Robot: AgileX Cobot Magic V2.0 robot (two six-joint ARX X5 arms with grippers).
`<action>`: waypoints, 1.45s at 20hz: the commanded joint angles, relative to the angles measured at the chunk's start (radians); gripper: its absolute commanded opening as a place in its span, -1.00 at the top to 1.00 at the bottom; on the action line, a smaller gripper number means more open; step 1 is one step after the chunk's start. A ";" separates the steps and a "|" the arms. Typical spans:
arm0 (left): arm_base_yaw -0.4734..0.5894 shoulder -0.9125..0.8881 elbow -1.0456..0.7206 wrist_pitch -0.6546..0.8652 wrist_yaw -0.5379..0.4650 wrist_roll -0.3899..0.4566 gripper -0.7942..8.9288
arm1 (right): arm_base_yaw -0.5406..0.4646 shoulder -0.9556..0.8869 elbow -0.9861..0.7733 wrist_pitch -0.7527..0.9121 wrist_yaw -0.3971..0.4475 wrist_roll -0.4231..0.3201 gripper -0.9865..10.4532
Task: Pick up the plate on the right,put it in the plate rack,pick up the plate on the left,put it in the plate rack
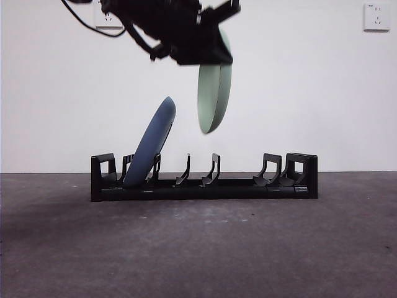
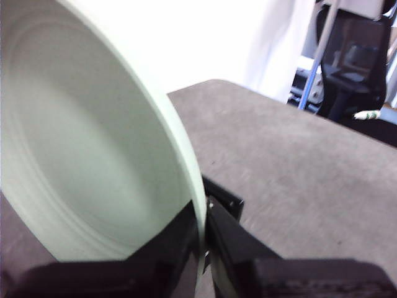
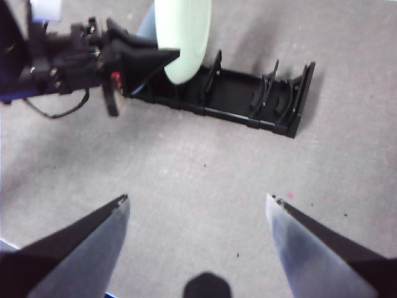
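Note:
The long black plate rack (image 1: 205, 184) stands across the table. A blue plate (image 1: 152, 143) leans in its left slots, tilted to the right. A pale green plate (image 1: 214, 93) hangs upright above the rack's middle, clear of the prongs. My left gripper (image 1: 208, 53) comes in from the top and is shut on this plate's upper rim. The left wrist view shows the green plate (image 2: 93, 155) pinched at its edge by the left gripper (image 2: 205, 214). My right gripper (image 3: 197, 202) is open and holds nothing, hovering over bare table short of the rack (image 3: 248, 99).
The table top is grey and matte (image 1: 248, 248). Wall sockets (image 1: 376, 17) sit on the white wall behind. A dark chair (image 2: 353, 62) stands beyond the table's far edge. A cable (image 3: 56, 112) hangs from the left arm.

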 commanded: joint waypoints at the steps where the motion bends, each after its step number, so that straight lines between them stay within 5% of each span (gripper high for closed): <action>1: 0.015 0.051 -0.003 0.000 0.003 0.031 0.85 | 0.001 -0.001 -0.003 0.008 -0.003 -0.013 0.17; 22: 0.016 0.194 -0.002 -0.132 -0.074 0.159 0.84 | 0.002 0.000 -0.003 -0.018 -0.026 -0.026 0.17; 26: 0.001 0.190 0.005 -0.134 -0.058 0.142 0.48 | 0.002 0.000 -0.003 -0.024 -0.026 -0.027 0.17; 29: -0.011 0.187 0.054 -0.218 -0.058 0.142 0.44 | 0.002 0.000 -0.003 -0.024 -0.026 -0.032 0.17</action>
